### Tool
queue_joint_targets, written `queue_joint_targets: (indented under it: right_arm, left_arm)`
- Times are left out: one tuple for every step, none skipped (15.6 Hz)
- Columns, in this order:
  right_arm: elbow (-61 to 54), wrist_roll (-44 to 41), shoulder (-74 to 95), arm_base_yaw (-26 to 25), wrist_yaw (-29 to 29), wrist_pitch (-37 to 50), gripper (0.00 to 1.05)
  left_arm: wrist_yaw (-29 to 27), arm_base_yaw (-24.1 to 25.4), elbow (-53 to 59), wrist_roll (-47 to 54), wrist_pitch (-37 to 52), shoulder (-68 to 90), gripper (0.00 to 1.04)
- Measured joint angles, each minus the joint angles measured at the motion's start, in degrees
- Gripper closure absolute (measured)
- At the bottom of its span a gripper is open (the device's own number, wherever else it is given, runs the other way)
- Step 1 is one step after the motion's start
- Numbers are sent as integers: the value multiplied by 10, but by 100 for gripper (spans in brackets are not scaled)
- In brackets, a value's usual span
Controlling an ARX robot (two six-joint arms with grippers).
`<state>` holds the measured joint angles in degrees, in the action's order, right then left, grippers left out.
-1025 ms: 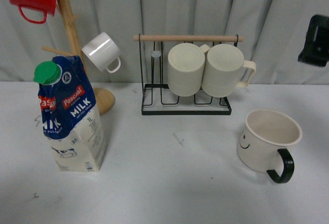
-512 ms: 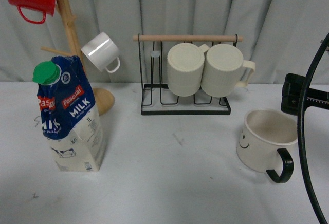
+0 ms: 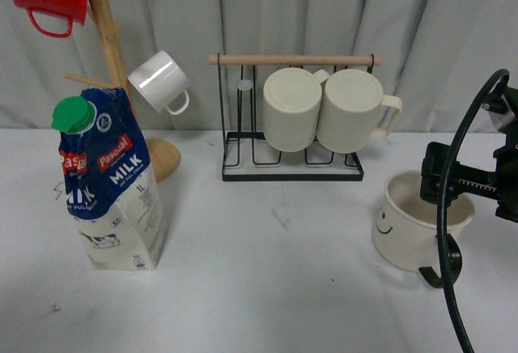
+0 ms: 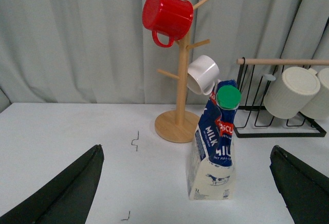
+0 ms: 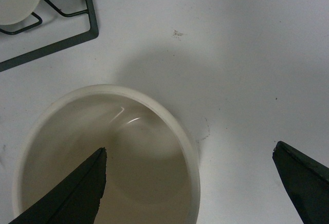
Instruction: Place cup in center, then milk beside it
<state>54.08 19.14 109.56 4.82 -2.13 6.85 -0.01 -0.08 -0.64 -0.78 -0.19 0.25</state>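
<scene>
While our right gripper (image 3: 443,181) hangs over the wide cream-coloured mug with the black handle and smiley face (image 3: 411,225), that cup stands upright on the right side of the white table (image 3: 267,280), in front of and to the right of the black wire rack with a wooden bar (image 3: 293,118). In the right wrist view the fingers are spread wide: one dark fingertip (image 5: 85,185) sits over the cup's open mouth and the other is over bare table outside the rim (image 5: 169,116), so the near wall of the cup lies between them. We cannot tell whether either finger touches the cup; nothing is gripped.

Our left gripper (image 4: 186,152) is also spread wide and holds nothing. The tall blue-and-white milk carton with the round green cap (image 3: 113,195) stands upright on the left side of the table, well apart from the cup and just in front of the wooden mug tree (image 3: 109,53). In the left wrist view the carton (image 4: 213,167) stands ahead of the gripper, clear of both fingers.
</scene>
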Motion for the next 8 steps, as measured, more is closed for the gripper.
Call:
queue_joint_targets:
  right_arm:
    - [-5, 2, 1, -1, 0, 3, 6]
    - [-5, 5, 7, -3, 0, 5, 10]
    - [-8, 5, 10, -4, 0, 8, 22]
    - [-12, 5, 10, -4, 0, 9, 33]
    - [-12, 5, 10, -4, 0, 11, 46]
    - [-12, 5, 10, -4, 0, 13, 57]
    - [-12, 5, 10, -3, 0, 14, 68]
    - [-14, 5, 8, -3, 0, 15, 79]
  left_arm:
    - [0, 0, 0, 0, 0, 0, 7]
    - [0, 0, 0, 0, 0, 0, 7]
    - [0, 0, 0, 0, 0, 0, 7]
    - [0, 0, 0, 0, 0, 0, 7]
    - [0, 0, 0, 0, 0, 0, 7]
    - [0, 0, 0, 0, 0, 0, 7]
    - [0, 0, 0, 0, 0, 0, 7]
    - [0, 0, 0, 0, 0, 0, 7]
